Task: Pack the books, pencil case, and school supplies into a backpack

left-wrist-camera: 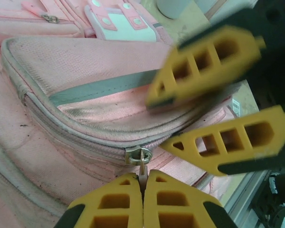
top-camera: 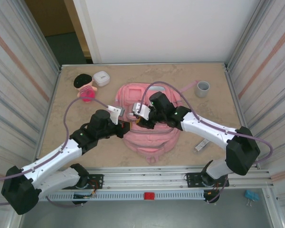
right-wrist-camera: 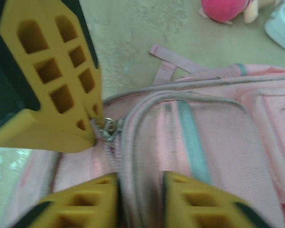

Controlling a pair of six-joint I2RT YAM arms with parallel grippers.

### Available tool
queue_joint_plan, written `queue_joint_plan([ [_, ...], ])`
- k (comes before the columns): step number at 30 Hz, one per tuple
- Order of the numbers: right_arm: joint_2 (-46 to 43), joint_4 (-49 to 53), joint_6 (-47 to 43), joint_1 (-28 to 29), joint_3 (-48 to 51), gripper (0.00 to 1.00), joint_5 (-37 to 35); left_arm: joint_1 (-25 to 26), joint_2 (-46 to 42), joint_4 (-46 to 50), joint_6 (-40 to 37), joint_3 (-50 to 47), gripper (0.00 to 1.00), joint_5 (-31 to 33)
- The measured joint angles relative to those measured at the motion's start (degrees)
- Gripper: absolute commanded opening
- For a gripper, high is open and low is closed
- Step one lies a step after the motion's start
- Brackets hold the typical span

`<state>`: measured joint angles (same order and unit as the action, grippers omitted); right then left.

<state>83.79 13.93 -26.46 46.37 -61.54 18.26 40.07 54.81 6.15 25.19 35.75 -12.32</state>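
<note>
The left gripper (left-wrist-camera: 143, 179) jaws are clamped on the zipper pull (left-wrist-camera: 141, 160) of the backpack (top-camera: 152, 140) front pocket. The right gripper (right-wrist-camera: 140, 183) straddles the pocket seam; its grip cannot be determined. Pull along the track and brace the fabric.

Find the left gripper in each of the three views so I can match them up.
Top external: the left gripper is left of centre, with its tips over the left side of the pink backpack.
Left wrist: it is at bottom centre, its yellow fingers shut on the zip pull.
Right wrist: it is at upper left, with both yellow fingers shut together at that pull.
Shared landmark: the backpack in all three views, and its zip pull in both wrist views.
</note>
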Motion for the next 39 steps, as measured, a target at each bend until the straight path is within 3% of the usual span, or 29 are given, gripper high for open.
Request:
queue_joint_plan([
  [6,-0.42,1.27,-2.38,-0.72,-0.09,0.00,2.47,-0.35,-0.35,2.05,-1.62,0.22,0.00,3.13],
  [11,-3.19,2.69,-5.03,-3.04,0.70,0.00,7.48,-4.09,0.94,2.84,-2.47,1.03,0.00,3.26],
  [18,-4.55,5.64,-7.37,-4.85,0.68,0.00,12.81,-7.34,3.93,2.10,-4.48,1.88,0.00,-0.59],
  [25,-4.55,5.90,-8.15,-5.57,0.68,0.00,13.09,-10.49,8.52,-1.40,-5.84,2.32,0.00,-6.45],
  [27,-4.55,5.84,-8.11,-5.62,0.68,0.00,12.59,-11.15,9.62,-2.67,-5.86,2.32,0.08,-7.89],
  [33,-4.55,6.32,-7.41,-5.62,0.68,0.00,12.41,-13.62,9.70,-3.28,-2.97,1.99,0.47,-6.60],
  [39,-4.55,8.31,-6.56,-5.62,0.68,0.00,14.45,-15.32,4.17,-3.37,-1.09,1.05,0.69,-5.92],
])
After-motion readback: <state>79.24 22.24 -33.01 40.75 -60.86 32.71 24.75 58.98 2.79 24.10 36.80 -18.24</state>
